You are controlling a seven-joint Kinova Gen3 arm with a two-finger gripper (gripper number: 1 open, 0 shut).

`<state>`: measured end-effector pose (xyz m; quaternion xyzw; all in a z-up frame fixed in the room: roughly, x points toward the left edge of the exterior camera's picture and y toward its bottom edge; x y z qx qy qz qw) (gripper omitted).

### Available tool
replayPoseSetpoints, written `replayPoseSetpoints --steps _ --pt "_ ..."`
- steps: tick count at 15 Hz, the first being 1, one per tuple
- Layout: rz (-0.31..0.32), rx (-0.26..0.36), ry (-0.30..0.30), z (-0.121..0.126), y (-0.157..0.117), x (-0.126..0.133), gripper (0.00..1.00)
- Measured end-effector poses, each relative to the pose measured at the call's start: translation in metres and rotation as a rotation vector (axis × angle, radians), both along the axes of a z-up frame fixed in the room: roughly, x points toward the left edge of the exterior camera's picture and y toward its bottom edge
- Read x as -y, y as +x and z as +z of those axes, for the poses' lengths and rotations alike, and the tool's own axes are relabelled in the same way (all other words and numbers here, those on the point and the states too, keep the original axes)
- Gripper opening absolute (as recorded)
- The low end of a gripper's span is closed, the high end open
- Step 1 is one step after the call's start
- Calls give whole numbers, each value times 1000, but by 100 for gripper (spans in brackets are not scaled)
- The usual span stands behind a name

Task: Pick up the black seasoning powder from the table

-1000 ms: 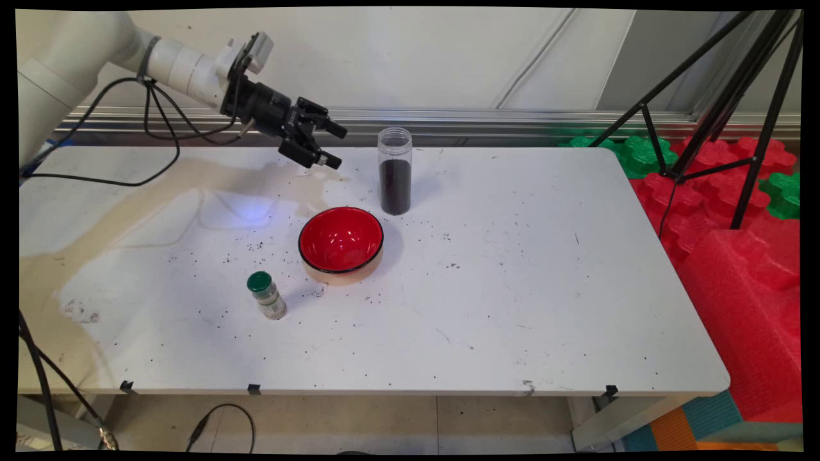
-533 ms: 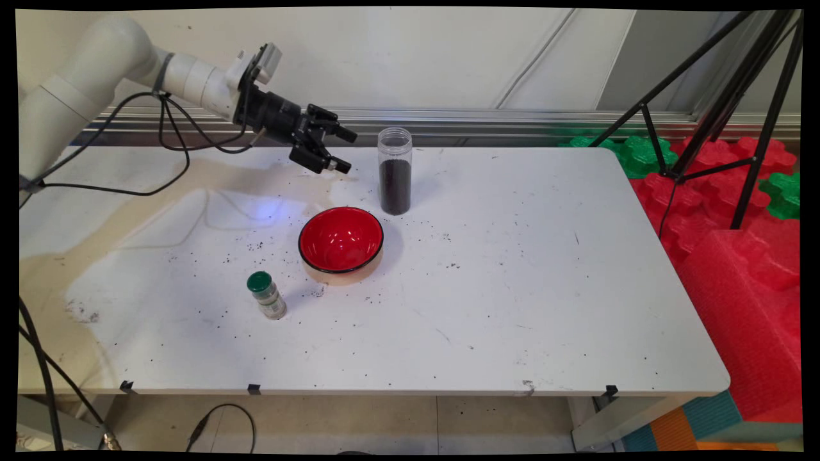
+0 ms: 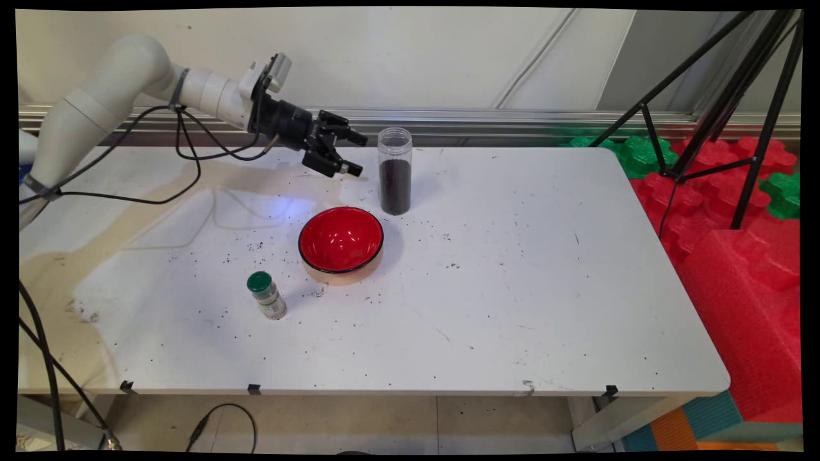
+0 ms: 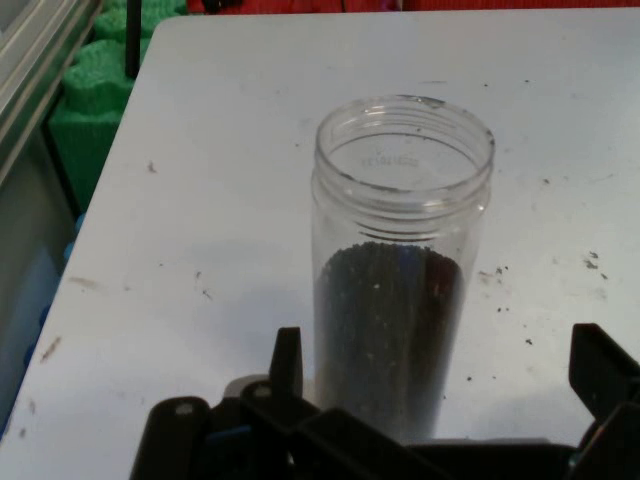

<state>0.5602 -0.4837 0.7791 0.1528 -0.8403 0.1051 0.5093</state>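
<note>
Gripper (image 3: 357,153) nearer open jar (image 3: 394,170).

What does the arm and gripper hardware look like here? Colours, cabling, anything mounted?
White tubular arm with rounded joints. Loose black cables hang in loops beneath it. A small pale box is mounted at the wrist. The gripper is black, on a black cylindrical base, with exposed linkage and two fingers.

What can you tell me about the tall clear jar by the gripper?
The tall clear plastic jar stands upright and lidless on the white table, beyond the red bowl. Dark granules fill it past half. Its open mouth has a threaded neck. The open black gripper hovers beside it; nothing touches it.
</note>
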Motion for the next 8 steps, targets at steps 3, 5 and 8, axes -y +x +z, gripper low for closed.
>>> replayPoseSetpoints --steps 3,5,8 --pt "-6 -16 -6 -9 -5 7 100" --pt "-11 -23 -10 -16 -9 10 100" --pt "-21 -29 -12 -22 -14 14 100"
